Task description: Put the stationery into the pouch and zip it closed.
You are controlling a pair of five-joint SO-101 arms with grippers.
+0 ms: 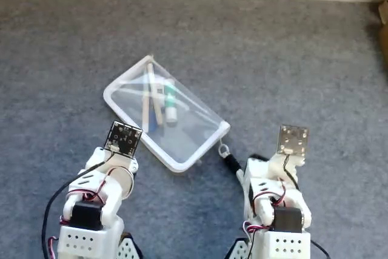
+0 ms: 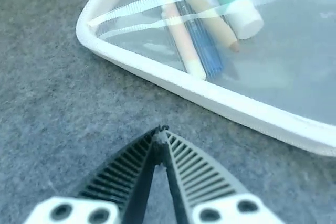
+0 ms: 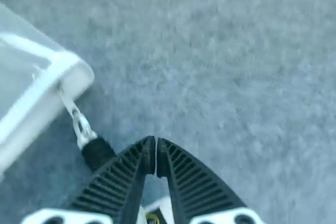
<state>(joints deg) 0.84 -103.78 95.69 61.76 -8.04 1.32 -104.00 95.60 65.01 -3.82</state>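
On the high view I see the clear pouch [image 1: 188,141] lying slantwise mid-frame on the grey carpet [image 1: 303,59]. The stationery [image 1: 159,102] is inside it, and the zip pull [image 1: 227,154] trails from its lower right corner.

Left wrist view: my left claw [image 2: 161,129] is pinched together, gripping nothing, near the pouch's white rim.

Right wrist view: my right claw [image 3: 156,142] is likewise closed and empty, with the zip pull's black tab just beside it.

Soft, even light covers the grey carpet [image 1: 273,59], bright throughout. Shadows are faint, with only a thin dark band under the near edge of the pouch [image 1: 182,137]. In the left wrist view, white glare streaks cross its clear face.
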